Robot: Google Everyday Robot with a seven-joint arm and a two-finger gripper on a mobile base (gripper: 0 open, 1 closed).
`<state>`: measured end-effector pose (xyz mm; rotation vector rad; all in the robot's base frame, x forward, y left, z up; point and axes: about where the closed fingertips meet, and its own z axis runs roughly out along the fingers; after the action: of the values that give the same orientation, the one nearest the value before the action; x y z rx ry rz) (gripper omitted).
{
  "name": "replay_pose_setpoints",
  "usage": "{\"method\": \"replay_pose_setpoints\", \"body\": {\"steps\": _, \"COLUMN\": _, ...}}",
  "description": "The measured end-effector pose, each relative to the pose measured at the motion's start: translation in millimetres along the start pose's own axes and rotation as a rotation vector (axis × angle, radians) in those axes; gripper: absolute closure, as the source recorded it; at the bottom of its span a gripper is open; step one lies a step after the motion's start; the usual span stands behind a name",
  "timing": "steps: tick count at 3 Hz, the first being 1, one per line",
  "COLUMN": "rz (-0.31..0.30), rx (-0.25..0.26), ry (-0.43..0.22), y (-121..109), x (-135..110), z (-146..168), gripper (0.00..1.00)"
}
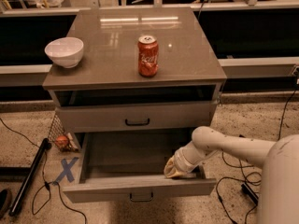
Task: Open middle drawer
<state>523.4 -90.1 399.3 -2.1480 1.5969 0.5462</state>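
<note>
**A:** Left side first. On the floor beside the cabinet: a black pole (pixel 28 176), a blue tape cross (pixel 67 169), and a patch of mesh (pixel 56 127) with something reddish tucked against the cabinet's side. None of it is in the way.

**B:** Noted. What's on top?

**A:** A white bowl (pixel 64 51) near the left edge of the cabinet top (pixel 107 64). A red soda can (pixel 148 56) stands upright about the middle, well apart from the bowl. Under the top is a dark open slot, then a closed drawer (pixel 93 118) with a black handle.

**B:** And the middle drawer?

**A:** The middle drawer (pixel 103 190) sits directly below that closed one and stands well out toward the camera. It has a plain grey tray, and the small black handle (pixel 141 197) on its front panel is free.

**B:** Gripper?

**A:** The gripper (pixel 174 171) is down inside the tray at the right front corner, just behind the front panel. The white arm (pixel 229 146) comes in from the right. Released or clenched, I cannot tell. It is not on the handle.

**B:** Which step?

**A:** My judgement is that the opening is not yet done, since the drawer looks short of full travel. The next move calls for pulling the drawer further out toward the camera. Cables (pixel 243 185) lie on the floor at right, worth minding if the base backs off.
</note>
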Motion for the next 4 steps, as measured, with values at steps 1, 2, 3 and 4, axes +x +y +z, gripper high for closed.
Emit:
{"method": "replay_pose_setpoints", "body": {"steps": 1, "rz": -0.008, "rx": -0.082, "ry": 0.028, "y": 19, "x": 14, "z": -11, "gripper": 1.0}}
{"method": "replay_pose_setpoints", "body": {"steps": 2, "rz": 0.035, "rx": -0.23, "ry": 0.062, "y": 64, "x": 36, "z": -17, "gripper": 1.0}}
{"method": "replay_pose_setpoints", "body": {"steps": 3, "rz": 0.107, "rx": -0.274, "ry": 0.059, "y": 93, "x": 50, "z": -28, "gripper": 1.0}}
{"method": "replay_pose_setpoints", "body": {"steps": 4, "rz": 0.165, "rx": -0.235, "ry": -0.007, "y": 110, "x": 48, "z": -54, "gripper": 1.0}}
